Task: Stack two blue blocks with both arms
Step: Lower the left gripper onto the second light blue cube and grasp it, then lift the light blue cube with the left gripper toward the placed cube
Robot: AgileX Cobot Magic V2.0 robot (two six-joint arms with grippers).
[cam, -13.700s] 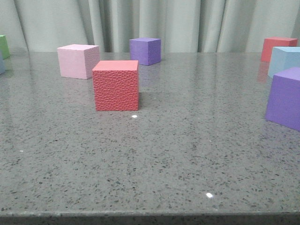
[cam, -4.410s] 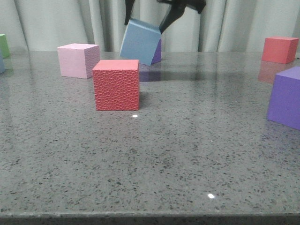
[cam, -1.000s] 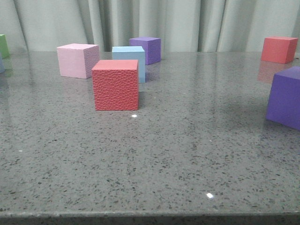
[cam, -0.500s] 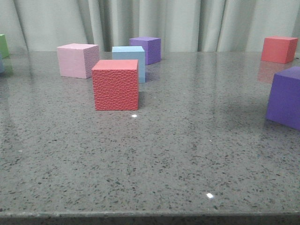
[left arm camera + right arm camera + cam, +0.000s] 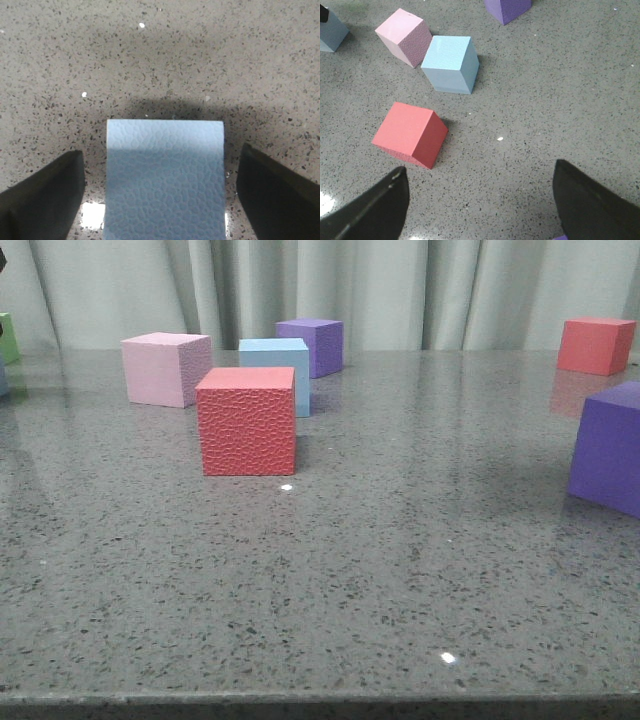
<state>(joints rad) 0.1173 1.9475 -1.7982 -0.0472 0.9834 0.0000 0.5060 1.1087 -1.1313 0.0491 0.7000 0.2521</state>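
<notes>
One pale blue block (image 5: 275, 364) stands on the table behind the red cube (image 5: 247, 421); it also shows in the right wrist view (image 5: 451, 64), untouched. The other blue block (image 5: 165, 175) sits on the table between the fingers of my left gripper (image 5: 162, 200), which is open with a gap on each side. That same block (image 5: 331, 31) appears at the far edge of the right wrist view. My right gripper (image 5: 480, 210) hangs open above bare table, short of the red cube (image 5: 411, 134), holding nothing.
A pink cube (image 5: 165, 368) and a purple cube (image 5: 312, 345) stand close to the first blue block. At the right are a red cube (image 5: 596, 345) and a large near purple cube (image 5: 607, 445). A green cube (image 5: 8, 338) sits far left.
The blue block that hung tilted in a gripper 4.4 s ago now stands behind the red cube. In the last second, a dark tip has appeared at the front view's upper left edge.
</notes>
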